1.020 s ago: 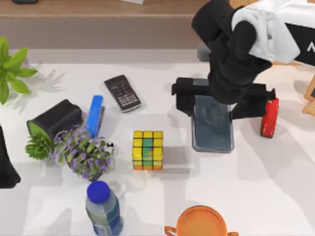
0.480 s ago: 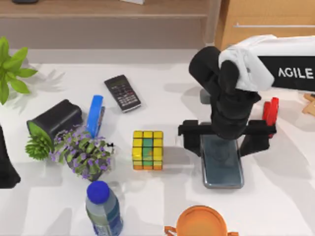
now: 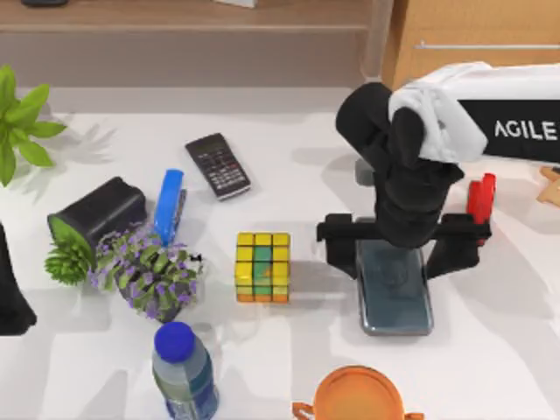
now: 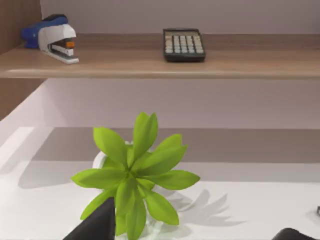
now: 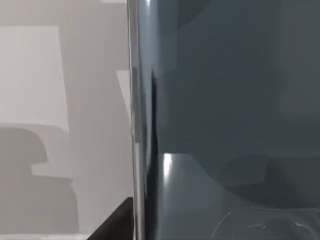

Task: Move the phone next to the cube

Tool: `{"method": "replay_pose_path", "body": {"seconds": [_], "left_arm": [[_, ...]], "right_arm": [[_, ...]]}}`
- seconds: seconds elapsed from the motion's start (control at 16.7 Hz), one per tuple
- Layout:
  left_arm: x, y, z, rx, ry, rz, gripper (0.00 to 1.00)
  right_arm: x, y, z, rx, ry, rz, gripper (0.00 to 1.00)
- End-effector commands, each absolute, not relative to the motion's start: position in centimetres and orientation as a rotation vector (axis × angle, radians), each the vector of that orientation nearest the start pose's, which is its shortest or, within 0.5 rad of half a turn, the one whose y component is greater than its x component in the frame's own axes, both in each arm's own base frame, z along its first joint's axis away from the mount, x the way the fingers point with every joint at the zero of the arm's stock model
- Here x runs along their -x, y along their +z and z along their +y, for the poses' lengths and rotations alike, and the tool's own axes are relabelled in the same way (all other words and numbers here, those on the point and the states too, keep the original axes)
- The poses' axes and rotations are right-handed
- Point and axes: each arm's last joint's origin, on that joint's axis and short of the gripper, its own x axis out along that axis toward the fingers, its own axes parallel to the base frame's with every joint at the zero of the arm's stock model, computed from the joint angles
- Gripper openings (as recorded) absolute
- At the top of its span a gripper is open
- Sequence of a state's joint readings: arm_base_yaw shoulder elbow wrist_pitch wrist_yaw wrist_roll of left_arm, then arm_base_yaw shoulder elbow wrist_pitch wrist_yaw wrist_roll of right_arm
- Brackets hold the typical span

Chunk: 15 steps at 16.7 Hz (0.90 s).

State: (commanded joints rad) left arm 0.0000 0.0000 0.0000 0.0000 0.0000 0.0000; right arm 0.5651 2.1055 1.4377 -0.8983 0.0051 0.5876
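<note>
Right arm reaches in from the worktop's right edge, right gripper (image 3: 401, 245) pointing down, jaws spread wide. Left arm (image 3: 13, 293) parked at left edge.

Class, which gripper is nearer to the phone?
Right. The right gripper sits directly over the phone; the left arm is parked at the table's far left edge.

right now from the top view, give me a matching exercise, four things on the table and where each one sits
Things:
1. phone
2. cube
3. calculator
4. blue-capped bottle

Places:
A. near the table's middle
B. front edge, left of middle
C. under the right pincer, right of the cube
D. toward the back, left of middle

Pairs: 1-C, 2-A, 3-D, 4-B
</note>
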Motion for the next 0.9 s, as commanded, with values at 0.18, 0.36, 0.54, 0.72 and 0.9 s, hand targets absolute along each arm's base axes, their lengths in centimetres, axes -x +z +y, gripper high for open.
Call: {"method": "replay_pose_path", "body": {"seconds": [0.18,0.36,0.54,0.72,0.9], "left_arm": [[-10.57,16.0,-0.12,0.0,0.0,0.0,1.0],[-10.57,16.0,-0.12,0.0,0.0,0.0,1.0],[-10.57,16.0,-0.12,0.0,0.0,0.0,1.0],[-10.57,16.0,-0.12,0.0,0.0,0.0,1.0],[-10.57,16.0,-0.12,0.0,0.0,0.0,1.0]], "right_arm": [[-32.79,12.32,21.17,-0.011,-0.011,1.565,0.53],[-32.79,12.32,21.17,-0.011,-0.011,1.565,0.75],[-32.79,12.32,21.17,-0.011,-0.011,1.565,0.98],[-32.79,12.32,21.17,-0.011,-0.011,1.565,1.0],[-32.79,12.32,21.17,-0.011,-0.011,1.565,1.0]]}}
